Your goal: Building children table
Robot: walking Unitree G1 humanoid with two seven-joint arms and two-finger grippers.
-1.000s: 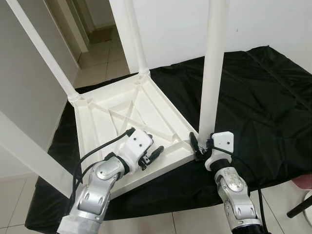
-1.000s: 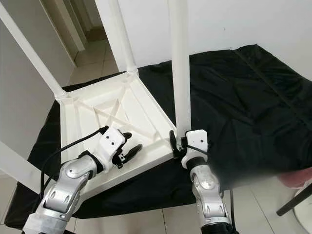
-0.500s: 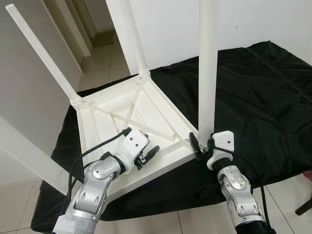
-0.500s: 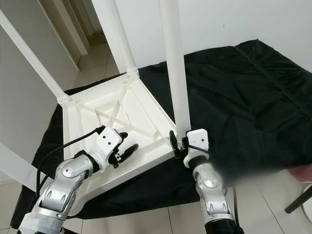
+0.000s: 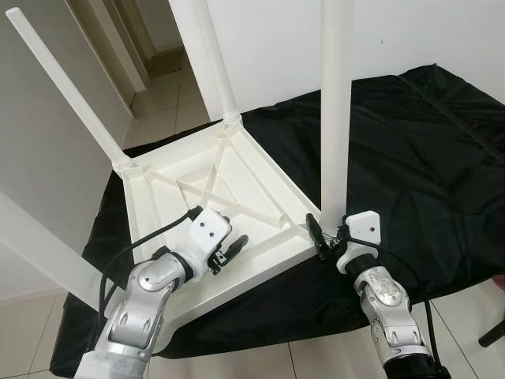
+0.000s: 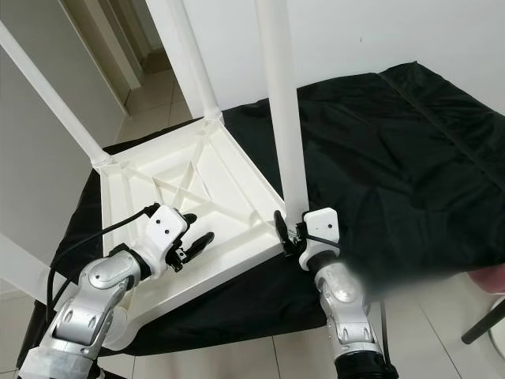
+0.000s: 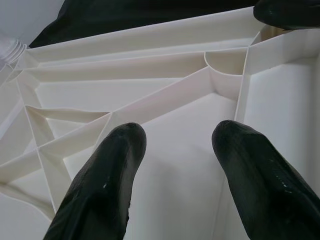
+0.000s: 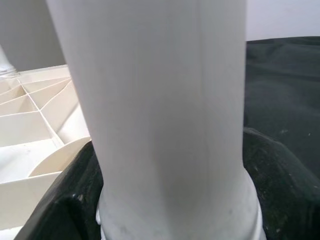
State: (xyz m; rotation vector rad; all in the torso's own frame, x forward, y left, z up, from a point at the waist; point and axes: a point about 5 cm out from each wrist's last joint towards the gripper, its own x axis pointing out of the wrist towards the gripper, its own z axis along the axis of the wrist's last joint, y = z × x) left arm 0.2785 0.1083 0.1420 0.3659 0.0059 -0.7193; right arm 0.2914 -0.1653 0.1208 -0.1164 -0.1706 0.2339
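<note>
Black cloth (image 5: 410,150) covers the work table; on it we find the white table top (image 5: 189,197) lying upside down, its legs pointing up. Our right gripper (image 5: 325,237) clamps the near leg (image 5: 334,110) at its base by the corner socket. Our left gripper (image 5: 229,253) hovers, fingers (image 7: 107,185) parted, over the ribbed underside.

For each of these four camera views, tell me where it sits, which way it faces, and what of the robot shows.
Left eye: on the head, looking down at the upturned white table on black cloth; both arms show.
Right eye: beside it, same scene.
Left wrist: along the open left hand, over the table's ribs.
Right wrist: close on the table leg held by the right hand.
Shared: the table's ribbed underside.
</note>
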